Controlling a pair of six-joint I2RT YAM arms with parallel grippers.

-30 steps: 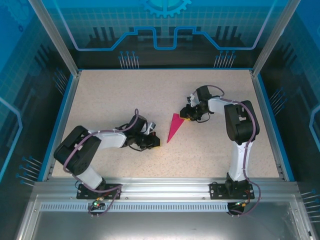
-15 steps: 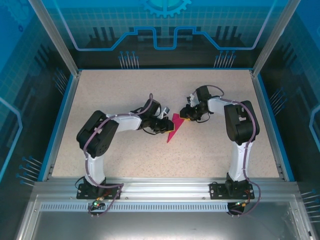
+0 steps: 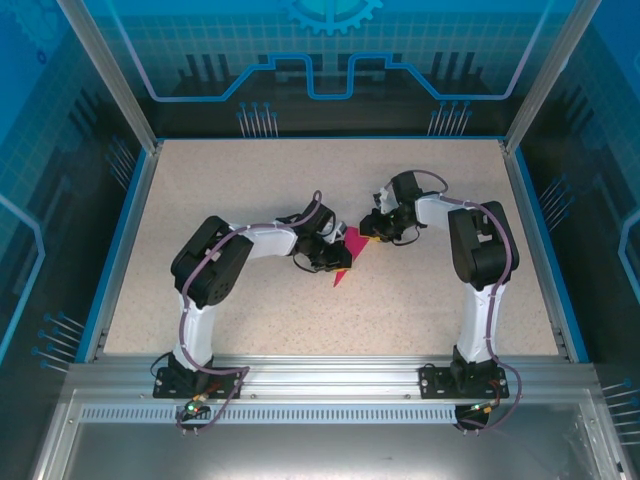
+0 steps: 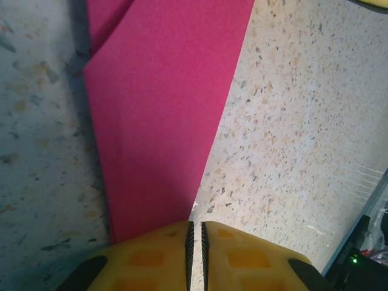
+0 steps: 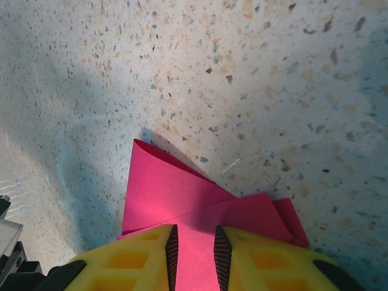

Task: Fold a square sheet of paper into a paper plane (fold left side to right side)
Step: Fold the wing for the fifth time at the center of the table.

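Paper plane point(image 3: 343, 270) work looks far along: the pink sheet is no longer square but a narrow pointed wedge lying flat on the speckled tabletop point(image 3: 250, 190), about mid-table between the two arms, its tip toward the near edge. Overlapping layers and creases show at its wide end in the right wrist view, and a second layer peeks out along one edge in the left wrist view. From this I judge that several folds are done, the left-to-right one among them. What seems left is pressing the crease firm and perhaps spreading the wings; whether wings are formed I cannot tell. The left tool point(image 4: 195, 239) is clenched, its yellow fingers nearly touching, set down at the paper's long edge; whether any paper is nipped in the slit is unclear. The right tool point(image 5: 194, 245) has its fingers a little apart, released rather than clamped, resting at the wide end with pink showing in the gap. No brand, label or readable writing appears; the blue back panel point(image 3: 420, 50) carries only a gear emblem point(image 3: 330, 12) and line patterns.
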